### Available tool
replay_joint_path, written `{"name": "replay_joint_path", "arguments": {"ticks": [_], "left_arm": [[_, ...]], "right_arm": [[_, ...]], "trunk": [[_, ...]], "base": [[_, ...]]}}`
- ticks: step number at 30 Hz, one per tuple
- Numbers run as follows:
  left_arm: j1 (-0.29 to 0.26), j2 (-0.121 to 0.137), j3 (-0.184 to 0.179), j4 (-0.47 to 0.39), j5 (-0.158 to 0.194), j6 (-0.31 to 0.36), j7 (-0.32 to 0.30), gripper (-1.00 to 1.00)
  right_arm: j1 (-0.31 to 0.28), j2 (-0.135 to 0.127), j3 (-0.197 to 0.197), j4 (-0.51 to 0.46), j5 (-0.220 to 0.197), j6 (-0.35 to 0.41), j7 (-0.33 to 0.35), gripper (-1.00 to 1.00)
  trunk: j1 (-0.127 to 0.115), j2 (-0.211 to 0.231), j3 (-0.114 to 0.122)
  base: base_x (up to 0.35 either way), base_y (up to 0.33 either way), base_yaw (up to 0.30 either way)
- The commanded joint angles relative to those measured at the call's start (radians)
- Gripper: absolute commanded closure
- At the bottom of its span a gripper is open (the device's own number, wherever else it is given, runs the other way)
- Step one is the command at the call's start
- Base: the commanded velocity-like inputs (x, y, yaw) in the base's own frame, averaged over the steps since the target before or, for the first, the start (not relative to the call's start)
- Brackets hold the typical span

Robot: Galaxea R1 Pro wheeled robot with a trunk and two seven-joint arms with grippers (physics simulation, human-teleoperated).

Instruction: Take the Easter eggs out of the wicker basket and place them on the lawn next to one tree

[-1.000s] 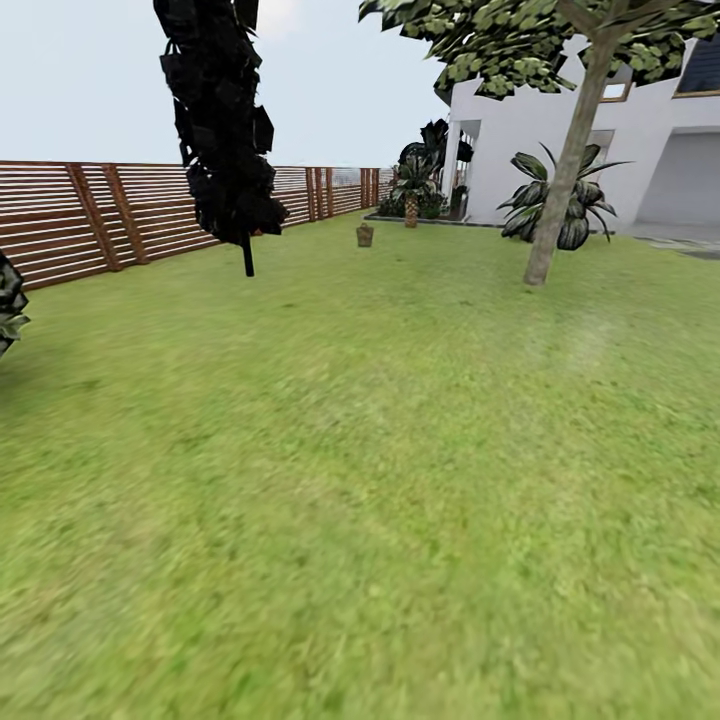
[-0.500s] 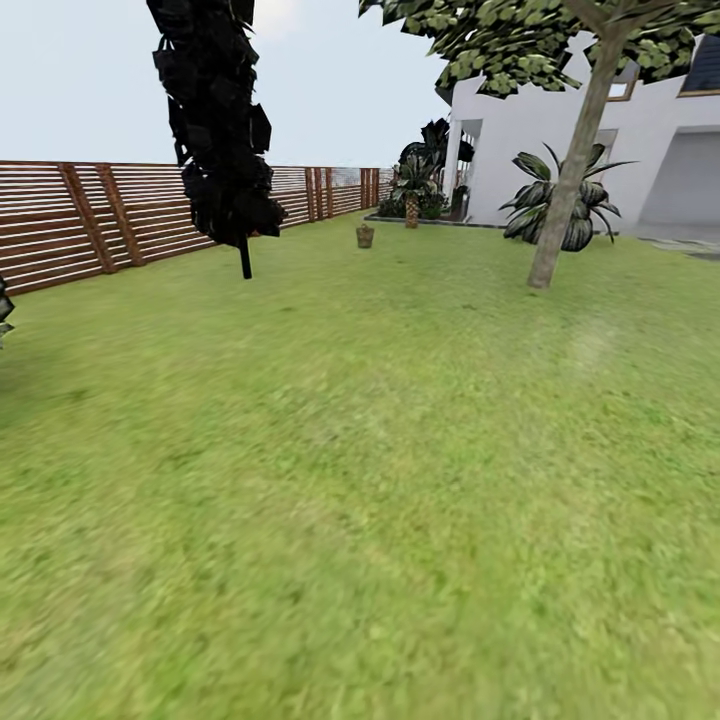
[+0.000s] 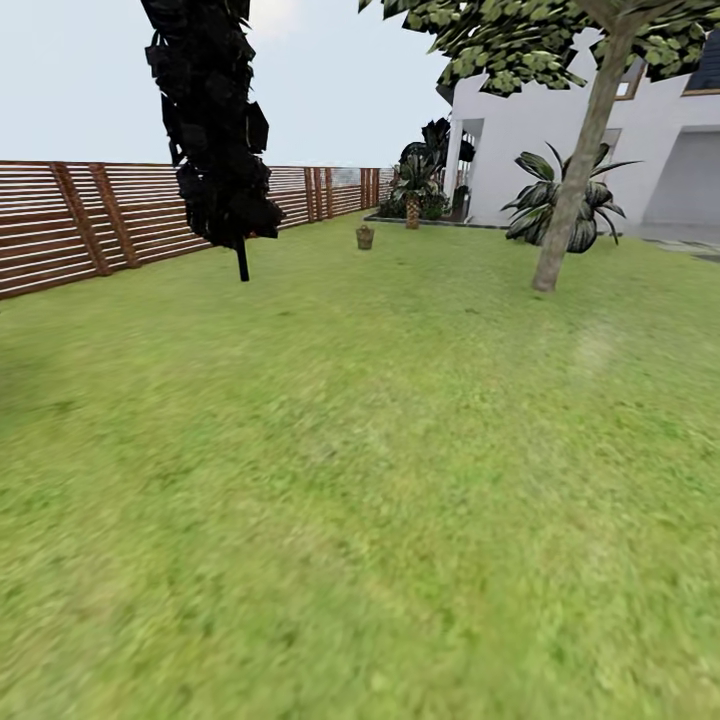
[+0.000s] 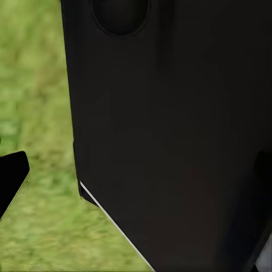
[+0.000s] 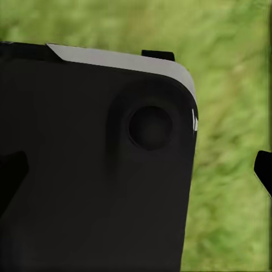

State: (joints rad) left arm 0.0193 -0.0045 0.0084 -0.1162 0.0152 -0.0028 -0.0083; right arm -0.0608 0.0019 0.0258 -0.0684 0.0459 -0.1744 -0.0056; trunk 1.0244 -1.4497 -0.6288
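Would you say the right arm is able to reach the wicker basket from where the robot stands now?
Probably not: the wicker basket sits far off across the lawn, near the fence. Nothing stands in between, so the robot would likely have to drive closer first.

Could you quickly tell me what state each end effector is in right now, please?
Left end effector: cannot be told; a dark robot body blocks the left wrist view.
Right end effector: cannot be told; the right wrist view is likewise blocked.
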Motion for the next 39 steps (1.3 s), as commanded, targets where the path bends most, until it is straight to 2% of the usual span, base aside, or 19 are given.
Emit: {"name": "replay_joint_path", "arguments": {"ticks": [1, 39], "left_arm": [[0.001, 0.000, 0.001, -0.002, 0.002, 0.000, -0.001, -1.00], [0.001, 0.000, 0.001, -0.002, 0.001, 0.000, -0.001, -1.00]], "right_arm": [[-0.001, 0.000, 0.002, 0.001, 0.005, -0.003, -0.001, -1.00], [-0.001, -0.002, 0.001, 0.001, 0.006, -0.004, -0.001, -1.00]], "trunk": [[0.001, 0.000, -0.001], [0.001, 0.000, -0.001]], "base": [[0.339, 0.000, 0.000], [0.339, 0.000, 0.000]]}}
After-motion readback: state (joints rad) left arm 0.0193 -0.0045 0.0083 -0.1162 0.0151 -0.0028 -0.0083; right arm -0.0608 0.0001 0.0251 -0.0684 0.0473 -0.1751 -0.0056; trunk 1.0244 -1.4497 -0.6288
